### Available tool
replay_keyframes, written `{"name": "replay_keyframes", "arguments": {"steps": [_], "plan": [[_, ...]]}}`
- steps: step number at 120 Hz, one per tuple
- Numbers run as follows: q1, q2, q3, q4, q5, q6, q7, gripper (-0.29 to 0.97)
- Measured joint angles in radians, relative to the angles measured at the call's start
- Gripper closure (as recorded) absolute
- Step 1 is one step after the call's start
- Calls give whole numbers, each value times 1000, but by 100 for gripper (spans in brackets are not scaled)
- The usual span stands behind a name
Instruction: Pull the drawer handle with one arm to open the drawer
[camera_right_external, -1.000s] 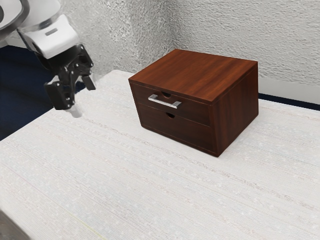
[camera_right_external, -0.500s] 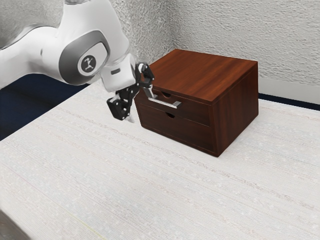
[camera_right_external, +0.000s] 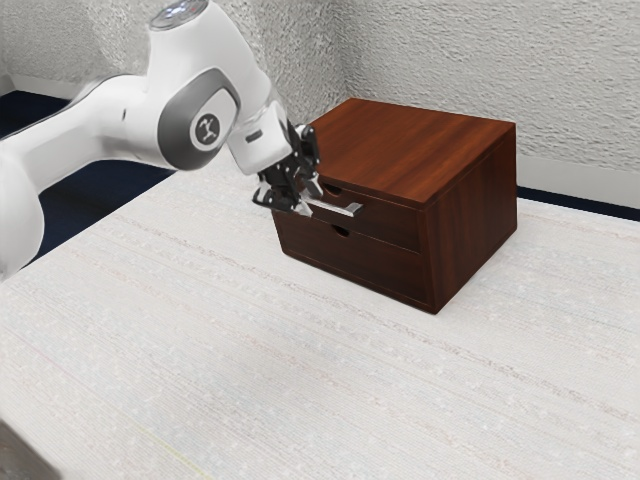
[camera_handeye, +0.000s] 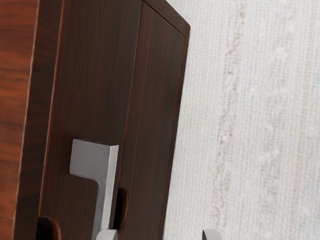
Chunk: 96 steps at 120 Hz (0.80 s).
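With the gripper (camera_right_external: 291, 198) held wide, the handle (camera_right_external: 335, 207), seemingly against one finger, is best centred between both before being clamped and pulled.

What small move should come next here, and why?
Probably nudge the black gripper sideways so the silver metal bar handle sits between its open fingers: one fingertip lines up with the bar, and the dark wooden top drawer looks shut.

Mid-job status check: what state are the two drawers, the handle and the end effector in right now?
Upper drawer: shut, not pulled out.
Lower drawer: shut.
Handle: not gripped; the arm is at its end toward the exterior view's left.
End effector: open, fingertips apart, at the handle.
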Motion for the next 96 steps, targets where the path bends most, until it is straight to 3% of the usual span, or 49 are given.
{"name": "replay_keyframes", "arguments": {"steps": [64,85,96], "plan": [[12,200,22,177,-22,13,54,58],[8,144,34,89,-48,15,69,62],[4,122,38,39,-59,20,77,72]]}}
